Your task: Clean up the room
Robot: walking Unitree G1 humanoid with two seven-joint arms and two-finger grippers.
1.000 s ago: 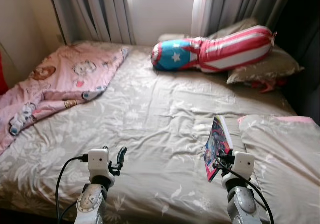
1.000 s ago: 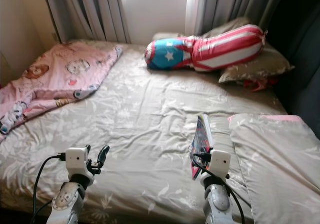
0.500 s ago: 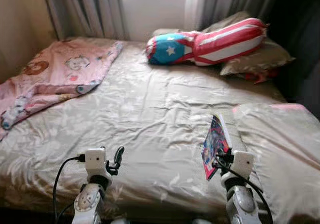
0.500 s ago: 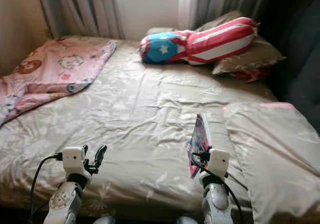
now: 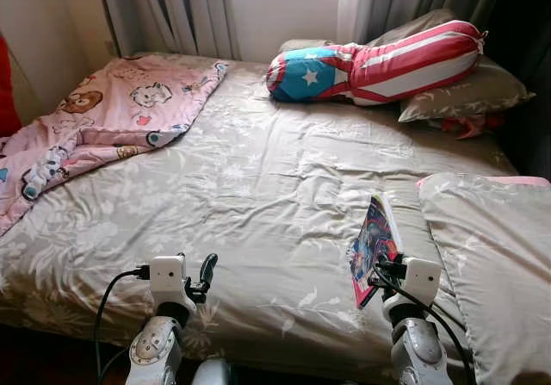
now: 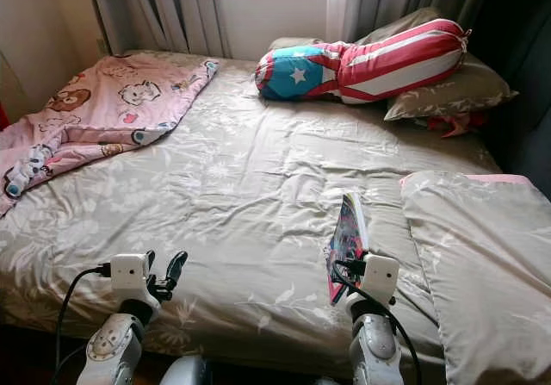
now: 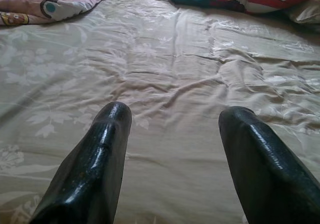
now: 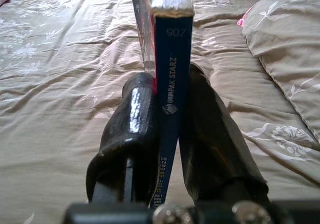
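Book (image 5: 374, 245) held upright on edge in the right gripper (image 8: 167, 101), above the near right part of the bed (image 5: 258, 178); its dark blue spine, printed "GEMPAK STARZ", faces the wrist camera and its colourful cover faces the robot's left. Bed: covered by a beige floral sheet, creased, running from the near edge to the grey curtains (image 5: 181, 10) and the window wall. Pink cartoon-print blanket (image 5: 95, 122): bunched over the far left corner and left side of the bed. Beige floral pillow (image 5: 495, 256): on the near right of the bed, just beside the held book, pink edge showing at its far side. Second beige pillow (image 5: 473, 96): at the far right by the curtains. Long cushion (image 5: 379, 62) with a blue end bearing a white star and red-and-white stripes: lying across the head of the bed, resting partly on that far pillow. Right gripper fingers (image 8: 137, 124): pinching the book's lower spine from both sides. Left gripper (image 7: 172, 129): hovering over the near left part of the sheet, fingers (image 7: 97, 154) spread apart, holding nothing.
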